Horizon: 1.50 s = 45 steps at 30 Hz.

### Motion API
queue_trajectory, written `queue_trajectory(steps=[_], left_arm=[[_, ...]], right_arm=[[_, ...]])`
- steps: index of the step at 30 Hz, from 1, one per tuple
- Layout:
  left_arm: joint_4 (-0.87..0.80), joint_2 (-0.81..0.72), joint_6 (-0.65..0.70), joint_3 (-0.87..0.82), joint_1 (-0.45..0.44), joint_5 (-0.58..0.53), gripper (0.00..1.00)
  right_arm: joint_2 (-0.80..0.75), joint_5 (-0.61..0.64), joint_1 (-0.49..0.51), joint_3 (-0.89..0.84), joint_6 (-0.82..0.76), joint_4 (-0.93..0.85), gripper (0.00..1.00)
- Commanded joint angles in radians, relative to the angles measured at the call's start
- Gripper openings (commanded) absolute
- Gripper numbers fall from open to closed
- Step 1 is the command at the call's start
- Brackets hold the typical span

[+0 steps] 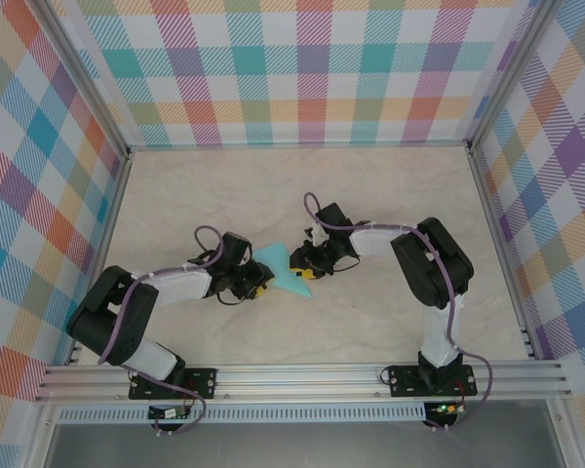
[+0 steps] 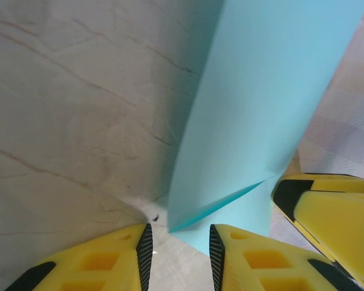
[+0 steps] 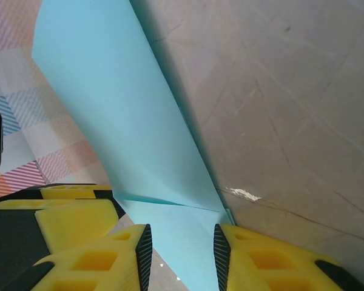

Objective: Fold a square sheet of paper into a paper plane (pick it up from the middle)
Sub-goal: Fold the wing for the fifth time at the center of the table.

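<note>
The half-folded paper (image 1: 285, 277), long axis 10 to 4 o'clock, sits between narrowly parted left jaws at 8 and right jaws at 2, equally near.

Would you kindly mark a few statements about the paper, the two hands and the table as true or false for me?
1. The turquoise folded paper sheet lies between the left hand and the right hand. True.
2. The left hand's fingers are pressed shut together. False: a gap shows between them, with the paper's corner in it.
3. The sheet is a flat, uncreased square. False: it shows a fold line and looks triangular from above.
4. In the right wrist view, the left hand's yellow fingers sit left of the paper. True.
5. The paper rests on a green cloth. False: it rests on a beige marbled table.
</note>
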Motion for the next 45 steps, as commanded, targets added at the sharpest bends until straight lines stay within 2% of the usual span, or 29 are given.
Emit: queue_trajectory(steps=[1,13,17,21,26,29,32,35,40,45], left_arm=[[0.060,0.012,-0.006,-0.002,-0.014,0.028,0.30],[0.114,-0.006,-0.001,-0.001,-0.015,0.047,0.23],[0.111,-0.005,0.000,0.005,-0.019,0.054,0.16],[0.072,-0.006,0.000,0.029,-0.023,0.050,0.07],[-0.009,-0.002,0.001,0.080,-0.033,0.036,0.02],[-0.039,0.001,-0.005,0.107,-0.040,0.030,0.02],[-0.076,0.003,-0.012,0.132,-0.040,0.023,0.01],[-0.103,0.003,-0.018,0.154,-0.041,0.018,0.01],[-0.130,0.003,-0.019,0.177,-0.043,0.016,0.01],[-0.146,0.002,-0.023,0.186,-0.045,0.015,0.01]], right_arm=[[0.035,0.022,-0.007,-0.029,0.006,0.006,0.35],[0.018,0.016,-0.014,-0.043,-0.007,0.029,0.36],[-0.007,0.016,-0.013,-0.056,-0.031,0.060,0.42],[-0.053,0.047,-0.014,-0.063,-0.084,0.079,0.52],[-0.179,0.112,-0.011,-0.111,-0.200,0.117,0.63],[-0.284,0.194,0.012,-0.174,-0.296,0.149,0.66],[-0.372,0.346,0.055,-0.233,-0.410,0.156,0.64],[-0.437,0.431,0.101,-0.320,-0.535,0.242,0.63],[-0.456,0.538,0.198,-0.382,-0.731,0.354,0.64],[-0.424,0.616,0.268,-0.416,-0.840,0.483,0.65]])
